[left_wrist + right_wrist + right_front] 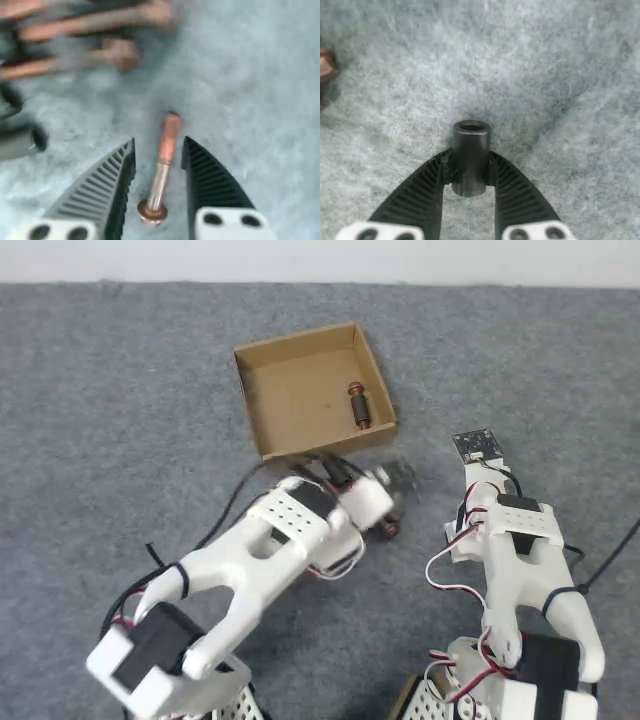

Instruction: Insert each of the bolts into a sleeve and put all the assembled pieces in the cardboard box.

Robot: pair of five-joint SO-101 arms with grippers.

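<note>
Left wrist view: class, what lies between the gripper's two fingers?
A copper bolt lies lengthwise on the grey carpet between the left gripper's open fingers, as the left wrist view shows.

no text, label, number or sign can be read on anything in these views.

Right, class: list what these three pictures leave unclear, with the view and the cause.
Left wrist view: copper and dark pieces, blurred; number unclear.
Right wrist view: copper-coloured metal part, cut off by the edge.
High view: small copper piece in the brown cardboard box, too small for detail.
</note>
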